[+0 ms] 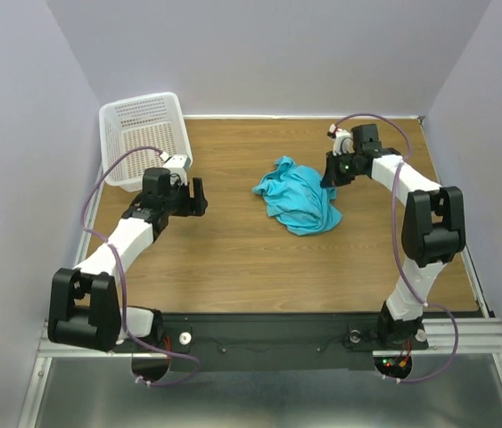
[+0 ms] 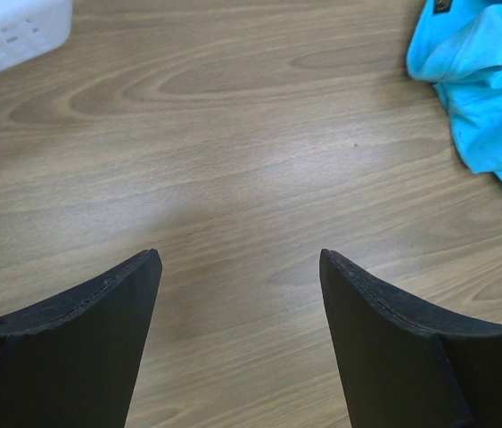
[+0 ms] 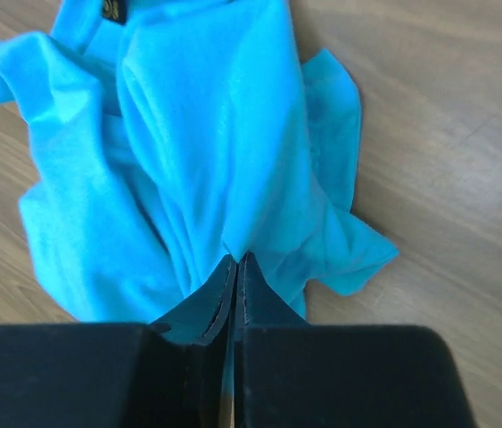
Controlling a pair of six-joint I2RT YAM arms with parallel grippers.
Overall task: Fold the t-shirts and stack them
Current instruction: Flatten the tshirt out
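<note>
We see the crumpled turquoise t-shirt lying on the tabletop, well to the right of the mesh basket. Our right jaws are pinched closed on a fold at its edge farthest from the basket; our left jaws stand wide apart, empty, near the basket.

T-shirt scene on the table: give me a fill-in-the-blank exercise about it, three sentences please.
The fingers pinching the t-shirt belong to the ____ arm.
The left gripper hovers over bare table with its fingers ____.
The white mesh basket stands at the table's far ____ corner.
Missing words: right, open, left.
</note>
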